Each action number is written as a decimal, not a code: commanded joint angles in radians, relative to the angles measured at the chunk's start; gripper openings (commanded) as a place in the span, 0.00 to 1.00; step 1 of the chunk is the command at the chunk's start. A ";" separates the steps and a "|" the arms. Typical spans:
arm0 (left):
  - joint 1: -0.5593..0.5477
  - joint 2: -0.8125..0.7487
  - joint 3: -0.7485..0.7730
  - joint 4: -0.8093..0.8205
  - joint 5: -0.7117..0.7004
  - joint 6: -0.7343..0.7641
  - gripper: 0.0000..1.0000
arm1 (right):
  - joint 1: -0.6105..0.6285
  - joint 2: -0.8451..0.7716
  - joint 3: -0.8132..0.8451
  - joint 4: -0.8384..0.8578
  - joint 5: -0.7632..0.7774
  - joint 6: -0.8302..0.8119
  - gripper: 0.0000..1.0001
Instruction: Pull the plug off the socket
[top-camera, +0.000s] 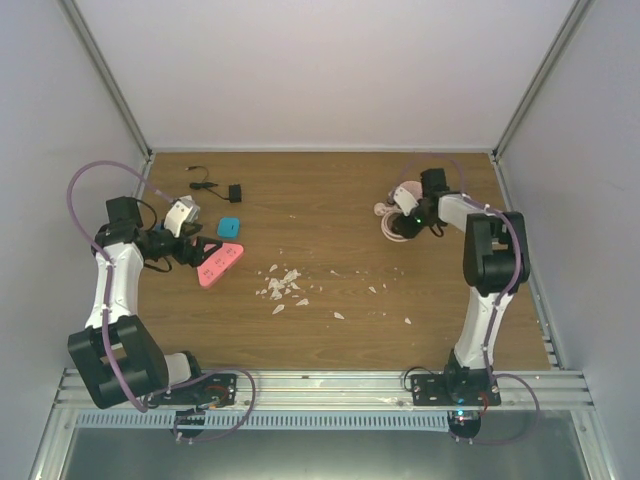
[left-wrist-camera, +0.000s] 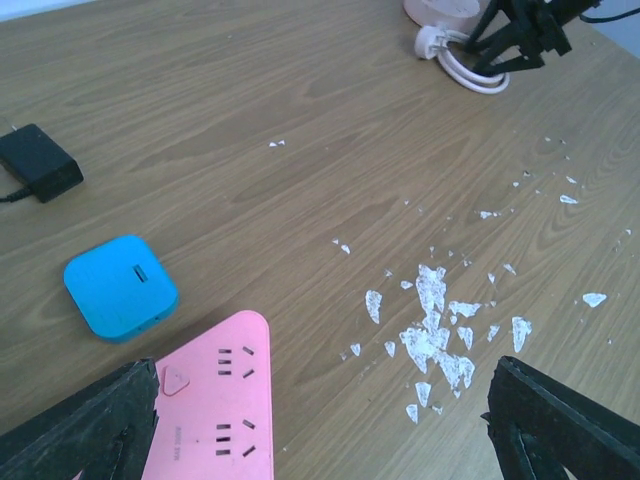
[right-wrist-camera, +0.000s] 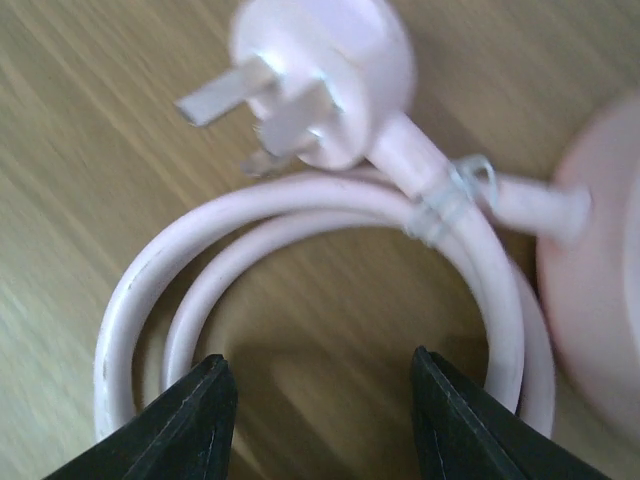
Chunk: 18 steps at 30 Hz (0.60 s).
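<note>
The salmon-pink socket lies flat at the left, and the outlets that show on its face are empty. My left gripper hovers well above the table, open, with one finger on each side and nothing between them. The pale pink plug lies loose on the wood at the far right, prongs bare, tied to its coiled cable. My right gripper hangs half open, low over the coil and holds nothing. From the left wrist view the plug lies beside the right gripper.
A blue square box and a black adapter lie just beyond the socket. White flakes are scattered mid-table. A round pink disc sits against the coil. Walls enclose the table on three sides.
</note>
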 joint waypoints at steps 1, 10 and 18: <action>-0.014 -0.014 0.036 0.046 0.020 -0.022 0.90 | -0.104 -0.049 -0.106 -0.060 0.018 -0.068 0.49; -0.035 -0.017 0.053 0.068 0.005 -0.043 0.91 | -0.295 -0.162 -0.275 -0.062 0.001 -0.150 0.49; -0.059 -0.004 0.064 0.085 -0.007 -0.053 0.91 | -0.413 -0.255 -0.394 -0.088 -0.013 -0.221 0.49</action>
